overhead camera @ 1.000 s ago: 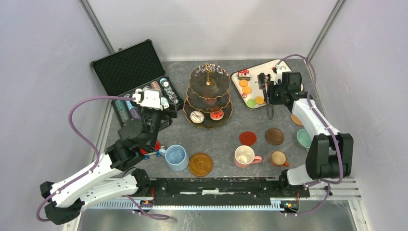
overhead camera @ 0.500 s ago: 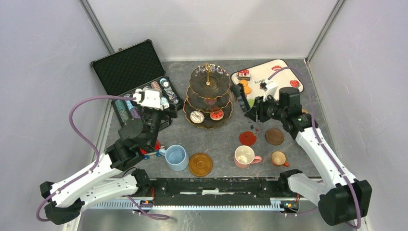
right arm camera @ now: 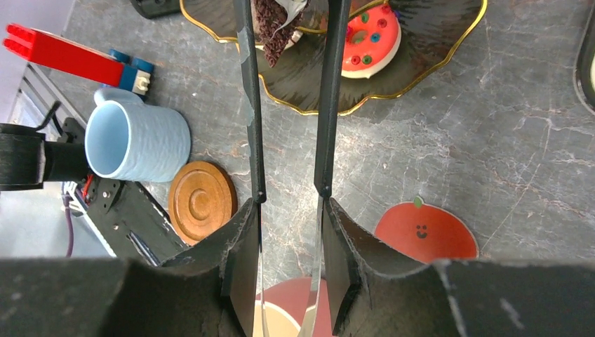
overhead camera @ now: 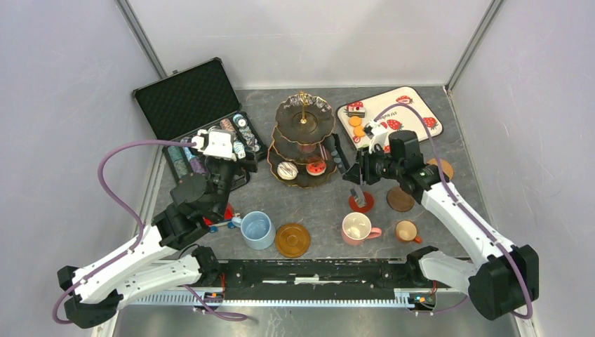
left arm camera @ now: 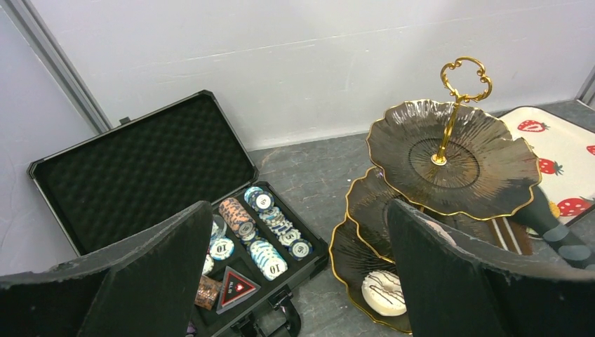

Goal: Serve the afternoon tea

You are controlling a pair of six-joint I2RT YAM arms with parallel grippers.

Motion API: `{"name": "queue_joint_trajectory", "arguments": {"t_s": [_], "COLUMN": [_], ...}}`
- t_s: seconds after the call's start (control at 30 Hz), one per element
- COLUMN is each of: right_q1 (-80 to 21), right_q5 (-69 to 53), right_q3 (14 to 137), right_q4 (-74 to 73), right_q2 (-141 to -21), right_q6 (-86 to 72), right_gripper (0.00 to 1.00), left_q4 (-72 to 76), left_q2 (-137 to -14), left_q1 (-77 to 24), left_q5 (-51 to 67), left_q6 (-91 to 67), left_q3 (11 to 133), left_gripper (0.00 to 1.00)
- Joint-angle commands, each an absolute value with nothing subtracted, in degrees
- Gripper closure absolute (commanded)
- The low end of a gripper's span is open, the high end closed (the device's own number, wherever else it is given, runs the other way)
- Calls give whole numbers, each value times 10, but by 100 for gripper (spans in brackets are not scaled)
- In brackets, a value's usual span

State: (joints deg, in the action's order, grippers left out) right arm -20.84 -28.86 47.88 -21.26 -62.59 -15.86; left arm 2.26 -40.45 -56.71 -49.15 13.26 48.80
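Nearest the arms, a blue mug (overhead camera: pixel 257 229), wooden coaster (overhead camera: pixel 292 239) and pink mug (overhead camera: pixel 358 227) are lined along the front. Beyond them, a brown cake slice (right arm camera: pixel 273 29) is seen pinched in the narrowed right gripper (right arm camera: pixel 291 31) over the bottom tier of the stand (overhead camera: pixel 317 121), beside a red donut (right arm camera: pixel 366 36), a detail caught only by the right wrist view. The left gripper (left arm camera: pixel 298 232) is held wide, facing the stand.

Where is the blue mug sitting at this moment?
Top view: the blue mug stands front left, between the red toy car and the brown wooden coaster.
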Motion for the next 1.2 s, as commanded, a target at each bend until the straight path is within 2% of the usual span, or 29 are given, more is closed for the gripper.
{"name": "queue_joint_trajectory", "arguments": {"t_s": [0.0,0.27,0.5,0.67,0.8,0.9,1.17], "right_q1": [-234,-273,-303,-315,-316,-317,-317], "right_q5": [-262,-298,-269,-251,-243,-238,-235], "right_q3": [496,493,509,531,543,544,538], "right_q4": [-182,-116,-85,-71,-73,-74,-83], "right_q2": [-649,-684,-730,-758,-773,-775,-764], "right_q6": [-165,-206,-210,-215,-213,-210,-199], "right_gripper": [100,100,99,90,81,70,53], "left_q4": [36,37,36,40,38,39,36], "left_q2": [-400,-406,-411,-413,-411,-413,-413], "left_q1": [-565,-565,-565,-565,-565,-565,-565], "left_q5": [-491,-494,-492,-496,-492,-494,-489], "left_q6": [112,116,114,118,115,117,112], "left_q3": [506,507,507,504,503,505,505], "left_gripper": [0,0,0,0,0,0,0]}}
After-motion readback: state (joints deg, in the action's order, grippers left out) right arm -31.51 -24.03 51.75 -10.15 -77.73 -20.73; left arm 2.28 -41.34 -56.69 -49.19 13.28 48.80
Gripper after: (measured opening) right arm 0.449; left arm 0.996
